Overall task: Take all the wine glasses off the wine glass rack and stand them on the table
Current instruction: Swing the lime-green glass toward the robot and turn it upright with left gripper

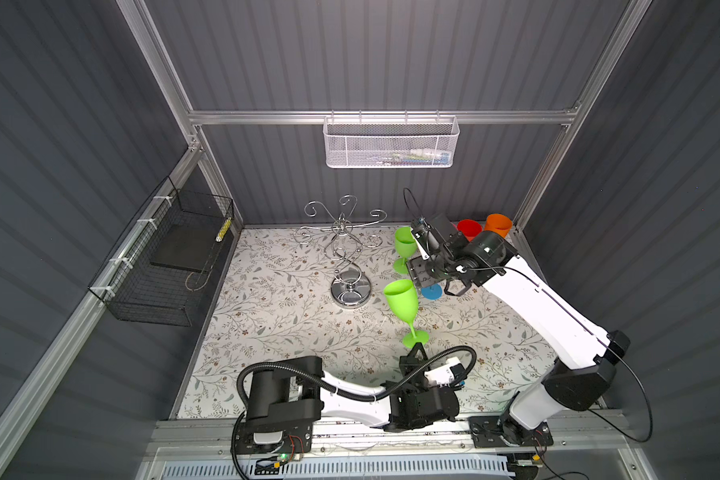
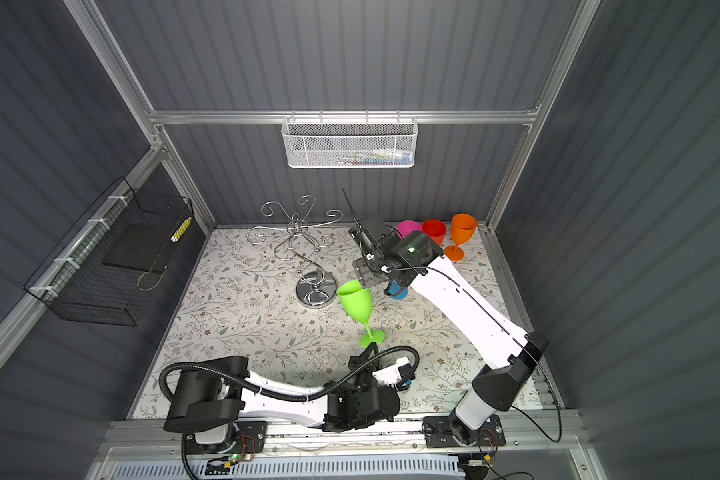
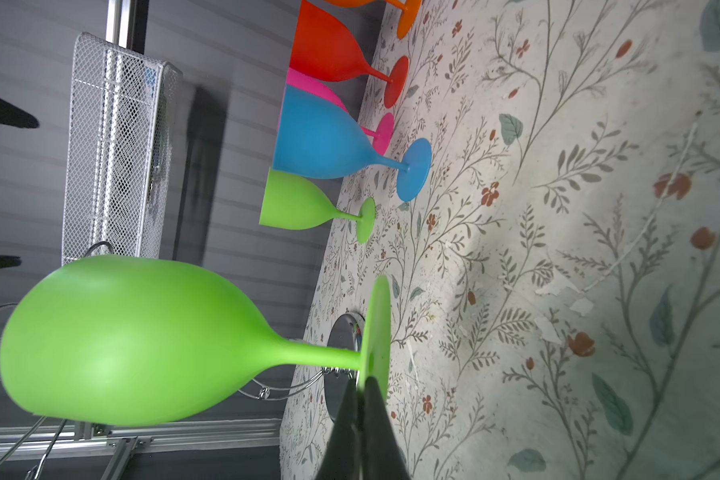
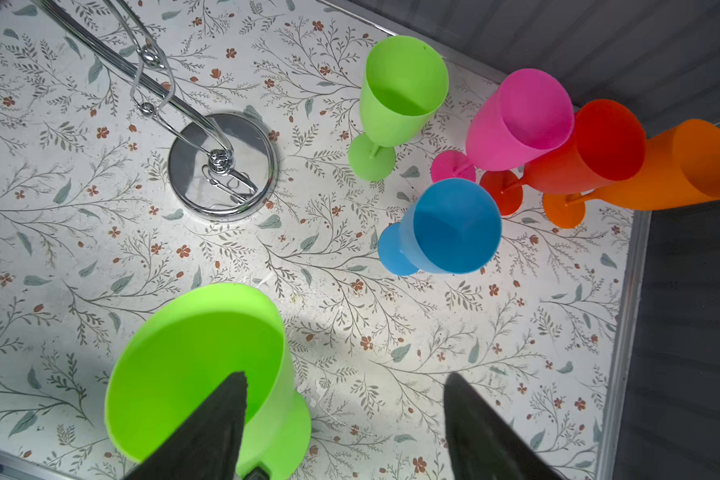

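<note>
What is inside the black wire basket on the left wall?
The black wire basket holds a dark flat slab, a yellow patterned stick and a thin cord loop. Whatever lies under the slab is covered.

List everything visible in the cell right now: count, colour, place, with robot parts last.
rack: one, chrome, back middle of table, nothing hanging on it
near green glass: one, green, tilted, front of rack
far green glass: one, green, upright, right of rack
blue glass: one, blue, upright, under right arm
pink glass: one, pink, back right
red glass: one, red, back right
orange glass: one, orange, back right corner
white basket: one, white, back rail
black basket: one, black, left wall
table: one, floral
left gripper: shut on near green glass's foot
right gripper: open, above near green glass
</note>
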Motion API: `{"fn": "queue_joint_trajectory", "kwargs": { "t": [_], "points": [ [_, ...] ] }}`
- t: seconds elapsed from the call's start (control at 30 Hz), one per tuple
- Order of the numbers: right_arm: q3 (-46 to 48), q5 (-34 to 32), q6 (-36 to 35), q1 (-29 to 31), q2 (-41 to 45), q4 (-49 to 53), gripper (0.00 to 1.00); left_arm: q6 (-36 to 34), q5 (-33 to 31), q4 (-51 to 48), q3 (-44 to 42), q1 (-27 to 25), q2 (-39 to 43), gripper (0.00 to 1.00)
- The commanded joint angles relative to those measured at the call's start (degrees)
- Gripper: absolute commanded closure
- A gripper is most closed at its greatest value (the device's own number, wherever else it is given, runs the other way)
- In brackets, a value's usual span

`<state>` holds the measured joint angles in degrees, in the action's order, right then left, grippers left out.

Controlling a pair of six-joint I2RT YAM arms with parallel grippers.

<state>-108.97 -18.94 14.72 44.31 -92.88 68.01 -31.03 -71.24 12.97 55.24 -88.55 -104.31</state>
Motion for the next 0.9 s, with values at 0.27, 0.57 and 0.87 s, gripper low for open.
{"fn": "queue_joint_trajectory", "kwargs": {
  "t": [0.27, 0.57, 0.87],
  "points": [
    [-4.5, -1.3, -2.1, 0.6, -5.8, 2.8, 0.26, -6.7, -0.2, 6.0, 3.5, 2.6, -4.4, 1.0],
    [-6.4, -2.3, -1.8, 0.6, -9.5, 5.4, 0.29, -9.0, -1.5, 7.0, 5.0, 3.7, -7.1, 1.0],
    [-7.0, -2.7, -0.9, -0.2, -11.2, 7.7, 0.44, -11.3, -3.5, 11.2, 4.6, 5.3, -8.2, 1.0]
  ]
}}
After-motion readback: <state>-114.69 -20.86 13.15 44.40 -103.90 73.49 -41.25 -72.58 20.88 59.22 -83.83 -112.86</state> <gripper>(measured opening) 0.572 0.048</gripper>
